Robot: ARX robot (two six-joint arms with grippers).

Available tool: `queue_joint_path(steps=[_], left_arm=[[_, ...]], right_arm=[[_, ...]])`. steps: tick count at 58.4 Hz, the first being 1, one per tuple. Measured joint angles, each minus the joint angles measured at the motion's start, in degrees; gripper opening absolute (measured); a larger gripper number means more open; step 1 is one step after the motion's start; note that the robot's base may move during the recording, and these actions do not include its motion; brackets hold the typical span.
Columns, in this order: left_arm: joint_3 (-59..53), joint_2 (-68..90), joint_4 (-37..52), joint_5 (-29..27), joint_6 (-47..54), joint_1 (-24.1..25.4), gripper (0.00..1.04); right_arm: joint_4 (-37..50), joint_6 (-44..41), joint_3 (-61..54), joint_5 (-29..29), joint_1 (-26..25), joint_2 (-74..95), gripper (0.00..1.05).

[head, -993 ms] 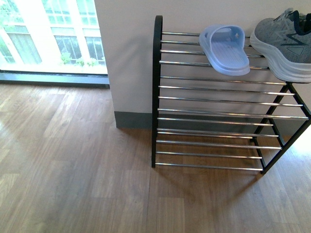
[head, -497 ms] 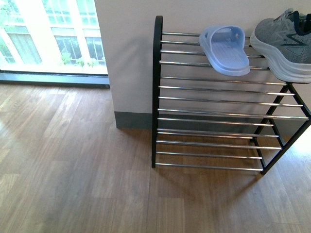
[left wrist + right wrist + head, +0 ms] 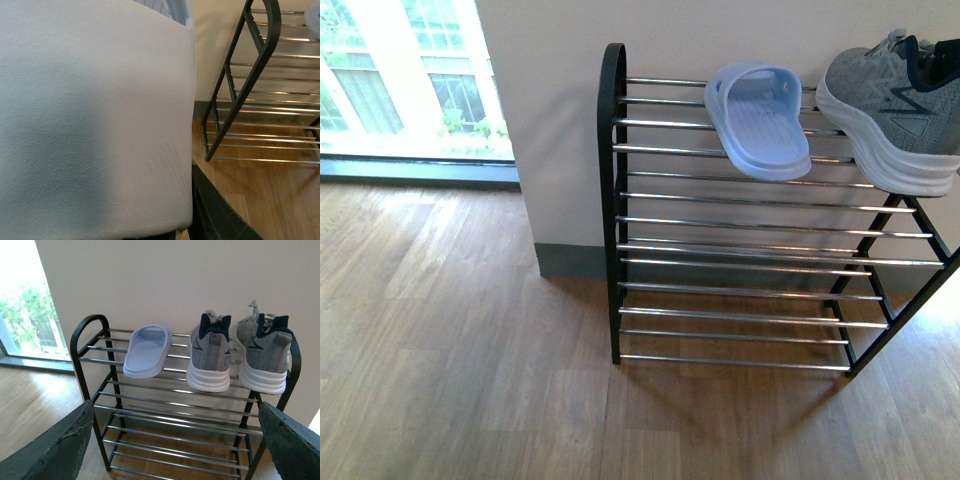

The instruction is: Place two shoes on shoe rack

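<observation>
Grippers: neither arm appeared in the front view.
Right gripper (image 3: 172,447): in the right wrist view its two dark fingers (image 3: 47,450) sat at the lower left and lower right corners of the frame, spread wide apart with nothing between them and nothing touching them.
Left gripper: the left wrist view was mostly filled by a pale blue, finely textured surface (image 3: 95,120) pressed close to the lens, with a dark edge along its lower right; whether the jaws were parted or closed, and what they held, could not be told.
Shoe rack (image 3: 612,200): black side frame rounded at the top, chrome rods in tiers, standing on the wooden floor (image 3: 440,340) against a pale wall (image 3: 560,120); it filled the right half of the front view.
Top shelf contents: one pale blue slide sandal (image 3: 757,118) lay flat near the rack's left end, and two grey knit sneakers (image 3: 209,357) stood side by side toward its right end, soles down, just beside each other and apart from the sandal.
Lower shelves: bare rods only.
Window (image 3: 410,75): bright, at the upper left of the front view.
</observation>
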Motion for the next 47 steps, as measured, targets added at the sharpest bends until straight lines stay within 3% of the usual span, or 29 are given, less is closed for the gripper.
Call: queue_joint_path(steps=[47], left_arm=[[0.0,0.02,0.0,0.28,0.0,-0.07,0.02]], right_arm=[[-0.09,0.0,0.0,0.15,0.02,-0.09,0.96]])
